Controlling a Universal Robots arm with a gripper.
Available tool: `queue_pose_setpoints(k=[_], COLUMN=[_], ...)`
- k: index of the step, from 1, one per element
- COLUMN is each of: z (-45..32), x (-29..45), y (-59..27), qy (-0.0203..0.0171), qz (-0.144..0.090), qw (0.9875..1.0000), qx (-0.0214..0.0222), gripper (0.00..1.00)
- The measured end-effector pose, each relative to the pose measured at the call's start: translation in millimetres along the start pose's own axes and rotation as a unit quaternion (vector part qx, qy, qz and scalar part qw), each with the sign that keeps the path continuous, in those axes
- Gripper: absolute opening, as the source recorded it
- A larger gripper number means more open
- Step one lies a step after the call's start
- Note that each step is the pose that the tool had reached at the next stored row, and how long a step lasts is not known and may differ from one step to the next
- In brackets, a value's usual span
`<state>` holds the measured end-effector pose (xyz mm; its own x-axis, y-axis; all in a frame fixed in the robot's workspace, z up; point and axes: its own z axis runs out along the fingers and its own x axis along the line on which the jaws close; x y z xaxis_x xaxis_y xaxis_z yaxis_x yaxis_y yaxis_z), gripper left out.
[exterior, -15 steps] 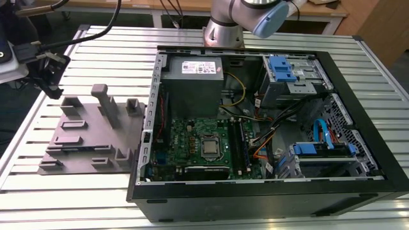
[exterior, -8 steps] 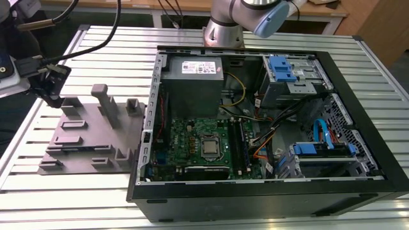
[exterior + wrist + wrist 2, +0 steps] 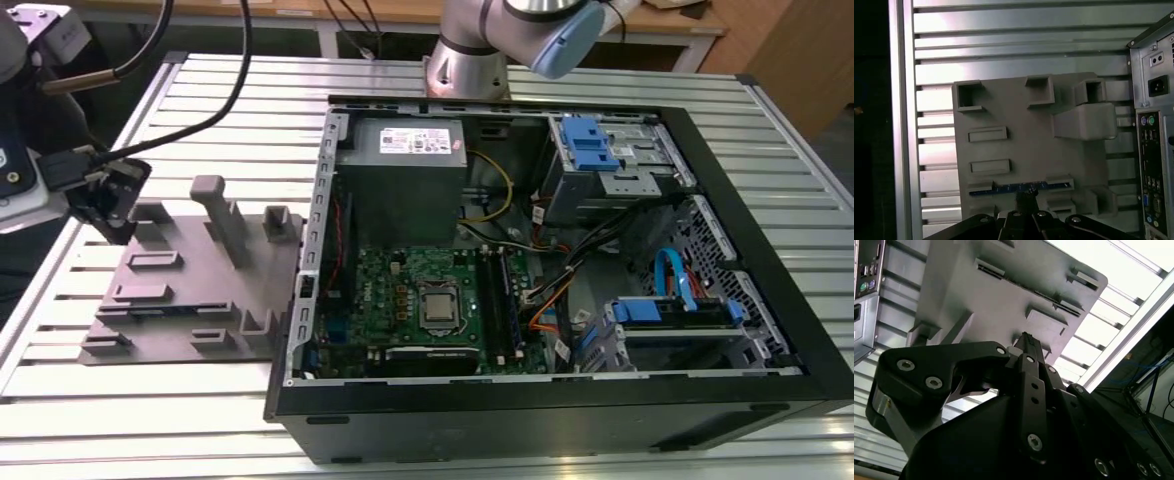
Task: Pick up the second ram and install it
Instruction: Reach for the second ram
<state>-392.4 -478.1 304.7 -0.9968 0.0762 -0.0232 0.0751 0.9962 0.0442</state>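
Note:
The second ram [image 3: 999, 188] is a thin dark stick with a bluish edge, lying edge-up in a slot of the grey tray [image 3: 1019, 135] on the side nearest my fingers. My gripper [image 3: 1026, 196] hangs above the middle of the stick, well clear of the tray. Its dark fingers are pressed together into one narrow tip with nothing between them. In the second wrist view the gripper [image 3: 1026, 338] points down at the tray [image 3: 969, 295]. In the exterior view the gripper [image 3: 114, 215] hovers over the tray [image 3: 200, 290], at the exterior view's left.
The open computer case [image 3: 534, 425] lies at the exterior view's right of the tray, with the motherboard [image 3: 427, 300] and grey power-supply box [image 3: 400, 150] inside. Its rear port panel [image 3: 1154, 160] borders the tray. Everything rests on a slatted metal table [image 3: 214, 90]; upright blocks [image 3: 211, 200] stand on the tray.

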Motion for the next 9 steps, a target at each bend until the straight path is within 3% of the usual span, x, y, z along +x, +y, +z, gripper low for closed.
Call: queue_pose_setpoints(k=[9], z=[15.8], x=[-0.2], y=[-10.0], qy=[0.0001], qz=[0.0], qw=[1.0], qx=[0.0], gripper=[0.11])
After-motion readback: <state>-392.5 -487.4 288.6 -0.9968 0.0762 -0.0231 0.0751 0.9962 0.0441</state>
